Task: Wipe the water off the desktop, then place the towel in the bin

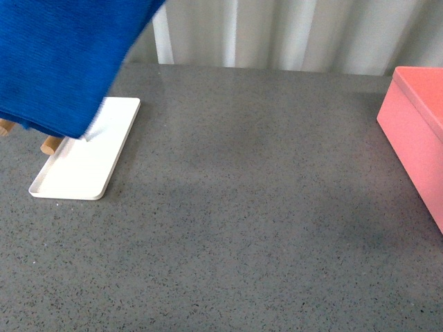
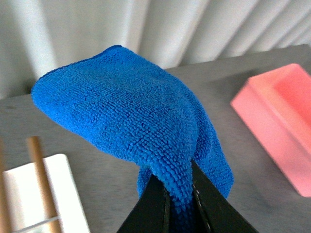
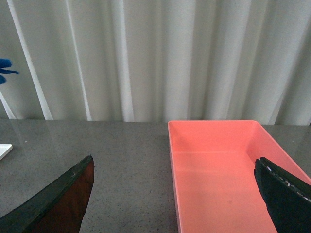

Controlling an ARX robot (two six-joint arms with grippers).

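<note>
Front view shows us the broad dark grey, speckled stone-look surface (image 1: pixel 263 228), with the large salmon-pink rectangular bin (image 1: pixel 415 124) standing on its right side. The thick royal-blue microfibre towel (image 1: pixel 62 62) hangs in the air at the left, above a flat white tray (image 1: pixel 86 162) bearing wooden rods (image 1: pixel 50 144). We see the left gripper (image 2: pixel 181 206) pinched tight on a fold of the towel. The right gripper (image 3: pixel 172 194) is spread wide, holding nothing, near the bin.
</note>
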